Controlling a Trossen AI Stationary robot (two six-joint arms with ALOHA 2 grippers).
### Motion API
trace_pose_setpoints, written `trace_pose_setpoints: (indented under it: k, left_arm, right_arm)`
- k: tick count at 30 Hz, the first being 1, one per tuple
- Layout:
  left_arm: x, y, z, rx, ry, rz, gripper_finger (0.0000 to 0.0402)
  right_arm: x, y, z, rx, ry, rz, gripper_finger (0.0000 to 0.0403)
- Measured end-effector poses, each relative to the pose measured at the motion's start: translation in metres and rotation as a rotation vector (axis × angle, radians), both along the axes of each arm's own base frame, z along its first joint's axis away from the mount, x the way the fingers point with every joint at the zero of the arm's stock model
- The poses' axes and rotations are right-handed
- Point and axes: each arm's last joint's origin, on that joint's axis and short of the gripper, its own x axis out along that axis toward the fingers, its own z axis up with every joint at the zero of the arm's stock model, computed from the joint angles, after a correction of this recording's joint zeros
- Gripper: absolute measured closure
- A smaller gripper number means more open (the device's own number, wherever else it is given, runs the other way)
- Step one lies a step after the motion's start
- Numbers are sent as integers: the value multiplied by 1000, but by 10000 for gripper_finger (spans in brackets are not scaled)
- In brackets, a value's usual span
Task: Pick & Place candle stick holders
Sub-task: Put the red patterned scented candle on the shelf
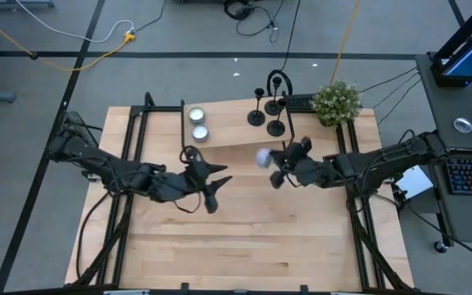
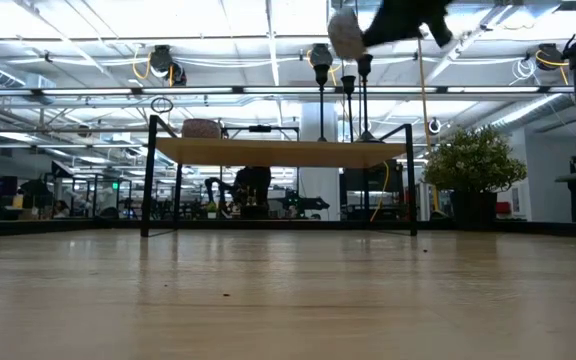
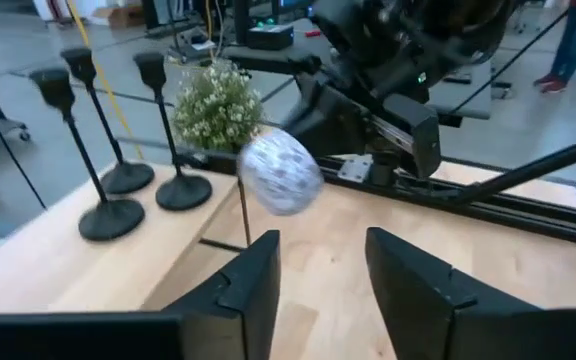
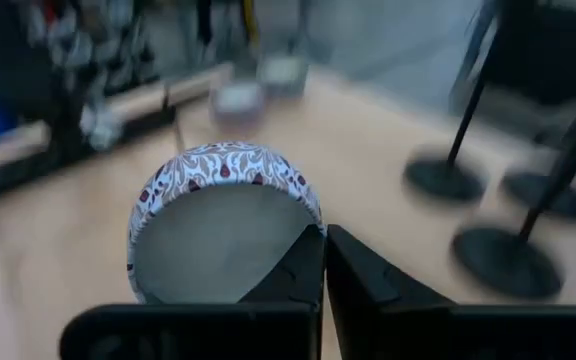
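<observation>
Three black holders (image 1: 266, 109) stand upright in a cluster on the raised shelf (image 1: 228, 131) at upper centre of the high view, disc bases close together but apart; none is held. In the left wrist view the same three holders (image 3: 118, 150) sit at frame left, stems slightly splayed. Right gripper (image 1: 274, 168) is just below the shelf edge in the high view, fingers pinched shut on the rim of a small round patterned tin (image 4: 223, 225), white with dark red marks; the tin (image 1: 263, 158) is lifted clear of the table. In the low view the tin (image 2: 345, 35) hangs at top centre under the dark arm. Left gripper (image 1: 211, 192) is at centre left of the high view, above bare table (image 1: 244, 246), jaws parted at a moderate gap, holding nothing; its fingers (image 3: 253, 285) point toward the tin. Two white tealights (image 1: 197, 123) lie at the shelf's left end. A small potted plant (image 1: 336, 102) stands at the shelf's right end.
</observation>
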Motion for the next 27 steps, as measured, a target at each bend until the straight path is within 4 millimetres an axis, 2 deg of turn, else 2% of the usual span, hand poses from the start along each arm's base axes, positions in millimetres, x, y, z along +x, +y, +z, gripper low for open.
trace_pose_setpoints:
  k: [8,14,20,27]
  left_arm:
    - [29,6,15,119,22,142,219]
    - [39,9,21,207,34,298,218]
    - [30,1,24,265,30,431,218]
    - [5,-12,32,341,69,472,218]
  right_arm:
    - [16,-1,28,-354,-86,-114,403]
    - [18,-1,34,-481,-28,-106,403]
    - [19,-7,36,-583,73,-82,403]
    - [28,-30,63,-607,79,41,403]
